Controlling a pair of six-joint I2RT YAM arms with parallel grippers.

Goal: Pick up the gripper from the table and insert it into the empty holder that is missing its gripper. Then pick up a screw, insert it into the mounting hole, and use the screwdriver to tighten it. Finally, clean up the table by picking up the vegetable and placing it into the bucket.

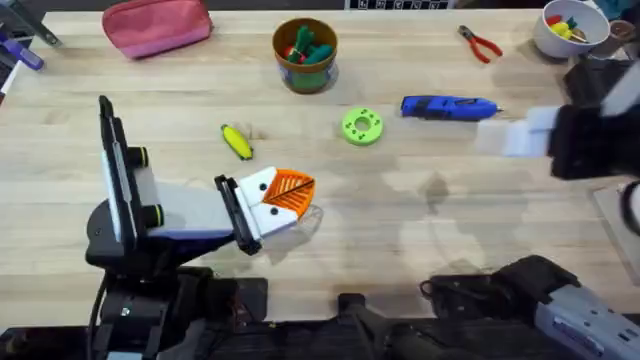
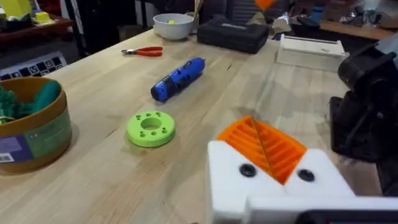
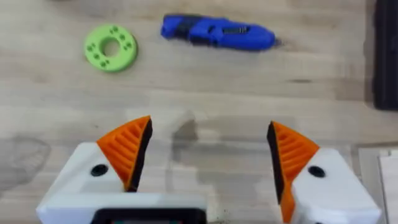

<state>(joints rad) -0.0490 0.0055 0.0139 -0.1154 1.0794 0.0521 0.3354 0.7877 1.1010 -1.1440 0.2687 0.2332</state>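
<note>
My left gripper (image 1: 293, 193) is held well above the table's middle left, shut, with its orange ribbed pads (image 2: 261, 146) pressed together on two white bases. The yellow vegetable (image 1: 236, 141) with a green end lies just beyond it. Behind that stands the brown bucket (image 1: 305, 55) (image 2: 31, 124), holding green and red toy pieces. The blue screwdriver (image 1: 448, 107) (image 2: 179, 79) (image 3: 217, 32) lies at centre right. My right gripper (image 1: 512, 136) (image 3: 208, 146) hovers open just right of the screwdriver's tip, nothing between its orange pads. The loose gripper, an empty holder and a screw are out of view.
A green disc with holes (image 1: 362, 126) (image 2: 150, 127) (image 3: 111, 46) lies left of the screwdriver. Red pliers (image 1: 480, 43) and a white bowl (image 1: 570, 28) of colourful bits sit at the back right. A pink pouch (image 1: 157, 25) is at the back left.
</note>
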